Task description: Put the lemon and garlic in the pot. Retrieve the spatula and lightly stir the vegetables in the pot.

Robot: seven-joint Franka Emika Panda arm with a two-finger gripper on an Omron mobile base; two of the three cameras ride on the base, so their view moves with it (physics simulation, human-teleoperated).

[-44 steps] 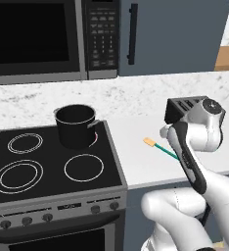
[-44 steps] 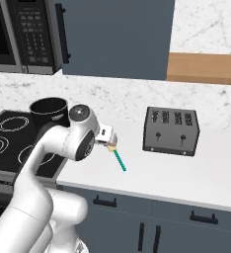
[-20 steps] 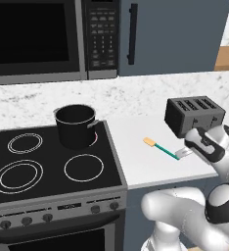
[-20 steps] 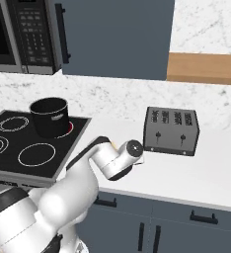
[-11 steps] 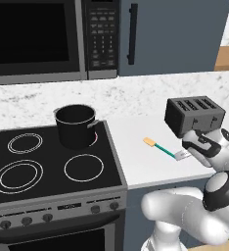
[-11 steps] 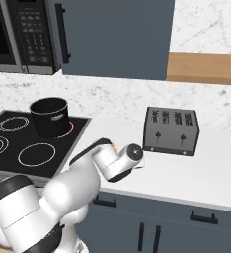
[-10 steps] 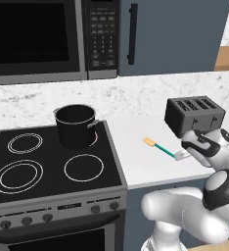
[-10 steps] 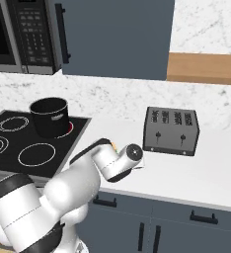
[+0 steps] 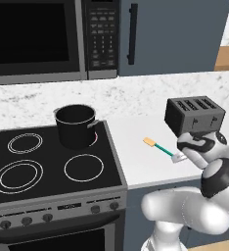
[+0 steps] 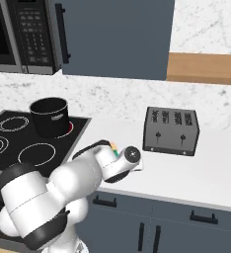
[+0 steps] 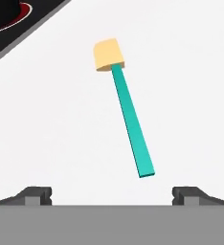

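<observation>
Swinging down from its raised pose above the counter, the arm is now reaching low over the white counter (image 9: 136, 162) to the right of the stove, and the claw (image 11: 112, 194) is hovering just short of the spatula (image 11: 126, 112) with its two tips spread as wide as they go and nothing between them. The spatula and the pot are lying where they were.

Nearest the claw, the teal handle's end is lying just ahead, roughly midway between the two tips and a little toward the right one. From there the handle is running away from the claw at a slight slant, and the pale yellow blade is sitting at the far end. Beyond the blade, further off and to the left, the stove (image 9: 53, 166) is starting, and the pot (image 9: 76, 125) is standing on its rear right burner, well apart from the claw. The toaster (image 9: 194, 114) is sitting off to the right.

Several things could be going wrong from here, as I judge it. The handle is thin and lying flat, so tips coming down too high may be closing on air, and tips coming down too hard may be scraping the counter. Because the handle is slanted, a squeeze not lined up with it could be twisting or flicking it aside. Gripping only the very end may be leaving the blade drooping and swinging on the long carry to the pot.
</observation>
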